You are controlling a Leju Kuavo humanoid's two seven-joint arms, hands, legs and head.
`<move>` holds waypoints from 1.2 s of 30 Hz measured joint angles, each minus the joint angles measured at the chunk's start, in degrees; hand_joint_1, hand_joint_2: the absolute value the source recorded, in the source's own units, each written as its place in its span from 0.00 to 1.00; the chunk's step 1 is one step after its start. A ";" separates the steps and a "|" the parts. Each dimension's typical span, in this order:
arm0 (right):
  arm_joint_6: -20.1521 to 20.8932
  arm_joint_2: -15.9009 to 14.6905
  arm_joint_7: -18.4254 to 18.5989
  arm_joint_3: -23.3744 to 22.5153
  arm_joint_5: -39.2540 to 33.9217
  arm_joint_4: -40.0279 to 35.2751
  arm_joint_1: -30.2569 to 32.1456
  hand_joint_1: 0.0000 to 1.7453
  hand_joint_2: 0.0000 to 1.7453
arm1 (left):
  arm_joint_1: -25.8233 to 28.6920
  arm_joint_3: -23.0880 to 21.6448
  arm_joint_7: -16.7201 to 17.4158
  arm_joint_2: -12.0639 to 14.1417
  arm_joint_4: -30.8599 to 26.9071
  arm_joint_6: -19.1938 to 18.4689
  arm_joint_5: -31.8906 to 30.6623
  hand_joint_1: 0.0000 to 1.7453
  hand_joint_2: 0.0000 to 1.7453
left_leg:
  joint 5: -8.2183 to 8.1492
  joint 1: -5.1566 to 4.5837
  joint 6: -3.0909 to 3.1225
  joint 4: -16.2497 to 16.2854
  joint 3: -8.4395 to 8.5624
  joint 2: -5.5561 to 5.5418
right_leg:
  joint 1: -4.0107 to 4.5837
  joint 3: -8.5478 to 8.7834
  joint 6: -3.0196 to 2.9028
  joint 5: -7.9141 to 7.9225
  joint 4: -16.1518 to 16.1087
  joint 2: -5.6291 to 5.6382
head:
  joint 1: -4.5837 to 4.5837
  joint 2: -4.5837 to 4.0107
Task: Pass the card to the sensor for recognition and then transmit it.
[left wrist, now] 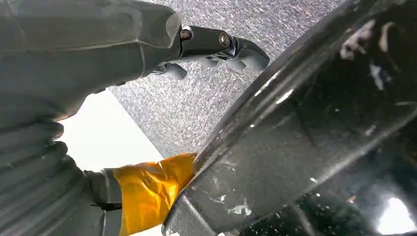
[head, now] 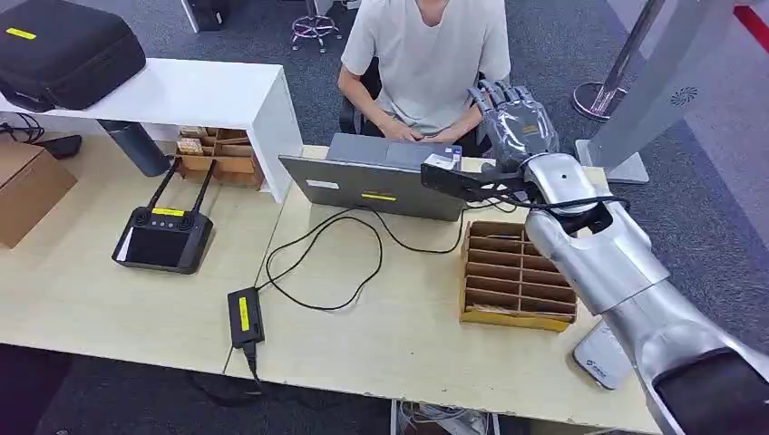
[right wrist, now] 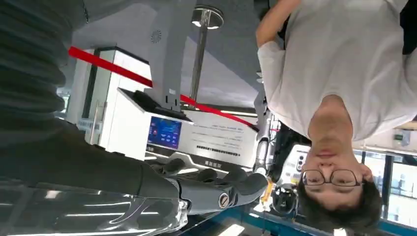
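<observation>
One card (head: 442, 160) lies on the one laptop (head: 381, 186) before one seated person (head: 426, 54), the right hand (head: 515, 122) raised just beside it with empty fingers (right wrist: 236, 177) spread, near one slotted cardboard organizer (head: 517, 276) on the worktop (head: 381, 335); the left hand (left wrist: 74, 59) holds nothing, fingers loosely extended.

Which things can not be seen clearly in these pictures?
- Person: head cut off by the head view's top edge.
- Left robot hand: a dark curved body crowds its wrist view.
</observation>
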 joint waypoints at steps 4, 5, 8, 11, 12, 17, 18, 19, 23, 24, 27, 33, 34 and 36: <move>-0.09 0.17 0.00 0.20 0.15 0.81 -0.16 0.00 1.00 | -0.02 0.00 0.26 0.00 0.00 0.00 -0.02 0.00 1.00 | 0.00 -0.02 0.00 0.00 0.01 0.02 | 0.00 0.00 -0.01 0.02 0.00 0.02 | 0.00 0.00; -0.09 0.20 0.00 0.20 0.17 0.96 -0.15 0.00 1.00 | -0.01 0.00 0.31 0.00 0.00 0.00 -0.02 0.00 1.00 | 0.00 -0.02 -0.01 0.00 0.01 0.02 | 0.00 -0.01 -0.01 0.02 0.00 0.01 | 0.00 0.00; -0.26 0.26 0.00 0.20 0.35 1.36 -0.15 0.00 1.00 | -0.01 0.00 0.33 0.00 0.00 0.00 -0.09 0.00 1.00 | 0.02 -0.02 -0.04 0.00 0.01 0.02 | 0.01 -0.02 -0.01 0.02 0.01 0.01 | 0.00 0.00; -0.46 0.26 0.00 0.20 0.57 1.75 -0.17 0.00 1.00 | 0.00 0.00 0.35 0.00 0.00 0.09 -0.09 0.00 1.00 | 0.02 -0.01 -0.04 0.00 0.01 0.02 | 0.01 -0.03 -0.02 0.02 0.01 0.02 | 0.00 0.00; -0.48 0.26 0.02 0.20 0.79 1.86 -0.18 0.00 1.00 | 0.00 0.00 0.35 0.00 0.00 0.09 -0.09 0.00 1.00 | 0.02 -0.01 -0.04 0.00 0.01 0.03 | 0.01 -0.03 -0.02 0.02 0.01 0.02 | 0.00 0.00; -0.61 0.24 0.61 0.15 1.09 2.36 -0.41 0.00 1.00 | 0.03 0.00 0.35 0.00 0.00 0.13 -0.33 0.00 1.00 | 0.03 -0.01 -0.04 0.00 0.00 0.04 | 0.01 -0.04 -0.03 0.03 0.01 0.03 | 0.00 0.00; -0.61 0.24 0.61 0.13 1.11 2.45 -0.49 0.00 1.00 | 0.03 0.00 0.35 -0.02 0.00 0.13 -0.44 0.00 1.00 | 0.03 -0.01 -0.04 0.00 0.01 0.05 | 0.01 -0.05 -0.05 0.04 0.01 0.04 | 0.02 0.00; -0.61 0.22 0.61 0.11 1.14 2.51 -0.55 0.00 1.00 | 0.03 0.00 0.35 0.00 0.00 0.13 -0.48 0.00 1.00 | 0.03 -0.02 -0.04 0.00 0.00 0.06 | 0.01 -0.05 -0.05 0.04 0.01 0.05 | 0.00 0.00; -0.61 0.06 0.68 -0.02 1.46 2.67 -0.74 0.00 1.00 | 0.04 0.00 0.35 0.00 0.00 0.13 -0.52 0.00 1.00 | 0.03 -0.02 -0.04 0.00 0.00 0.06 | 0.01 -0.06 -0.06 0.04 0.01 0.05 | 0.00 0.00; -0.61 0.02 0.68 -0.04 1.55 2.67 -0.77 0.00 1.00 | 0.04 0.00 0.35 0.00 0.00 0.13 -0.55 0.00 1.00 | 0.03 -0.02 -0.04 0.00 0.00 0.07 | 0.01 -0.06 -0.06 0.05 0.01 0.06 | 0.00 0.00; -0.61 -0.07 0.68 -0.15 1.57 2.69 -0.83 0.00 1.00 | 0.04 0.00 0.35 0.00 0.00 0.15 -0.55 0.00 1.00 | 0.03 -0.01 -0.04 0.00 0.01 0.07 | 0.01 -0.06 -0.06 0.05 0.01 0.06 | 0.00 -0.02; -0.61 -0.24 0.68 -0.18 1.57 2.75 -0.96 0.00 1.00 | 0.04 0.00 0.35 0.00 0.00 0.15 -0.57 0.00 1.00 | 0.03 -0.01 -0.04 0.00 0.01 0.08 | 0.01 -0.07 -0.06 0.05 0.01 0.07 | 0.00 0.00; -0.61 -0.26 0.68 -0.18 1.57 2.75 -0.97 0.00 1.00 | 0.05 0.00 0.35 0.00 0.00 0.15 -0.57 0.00 1.00 | 0.03 -0.01 -0.04 0.00 0.00 0.08 | 0.01 -0.07 -0.06 0.05 0.01 0.07 | 0.00 0.00; -0.61 -0.31 0.68 -0.20 1.57 2.75 -0.97 0.00 1.00 | 0.05 0.00 0.35 0.00 0.00 0.15 -0.57 0.00 1.00 | 0.03 -0.01 -0.04 0.00 0.01 0.08 | 0.01 -0.07 -0.06 0.05 0.01 0.07 | 0.00 0.00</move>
